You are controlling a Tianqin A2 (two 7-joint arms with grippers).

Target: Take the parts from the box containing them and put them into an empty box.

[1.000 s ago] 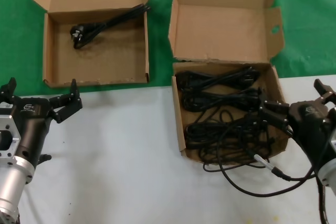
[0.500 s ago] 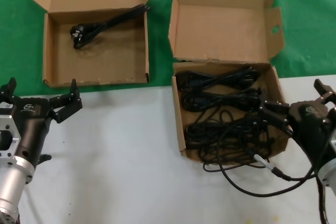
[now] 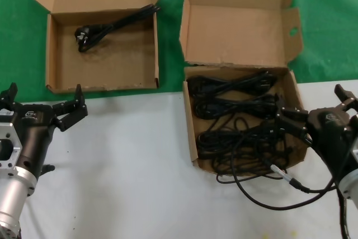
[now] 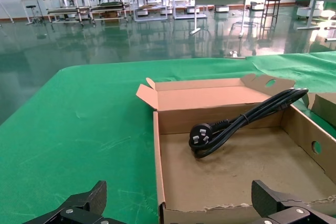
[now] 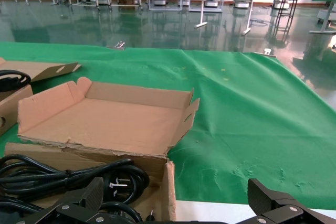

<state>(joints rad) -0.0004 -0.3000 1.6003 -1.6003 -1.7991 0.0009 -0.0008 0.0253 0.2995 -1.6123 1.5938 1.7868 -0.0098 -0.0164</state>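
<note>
Hovering low over white table (image 3: 134, 160), left gripper (image 3: 42, 107) spread wide, grasping nothing, just short of wide box (image 3: 53, 76). Reaching over near right corner of squarish box (image 3: 192, 138), right gripper (image 3: 313, 117) with fingers splayed apart, one fingertip touching tangled cables (image 3: 240, 121), other outside box wall; no cable clearly grasped. One loose lead (image 3: 263, 186) spilling over front edge onto table. Farther back on green cloth (image 3: 324, 20), wide box holding single bundled cable (image 3: 112, 26), plug toward far left corner, other end draped over right wall. Behind both, lids folded open.
</note>
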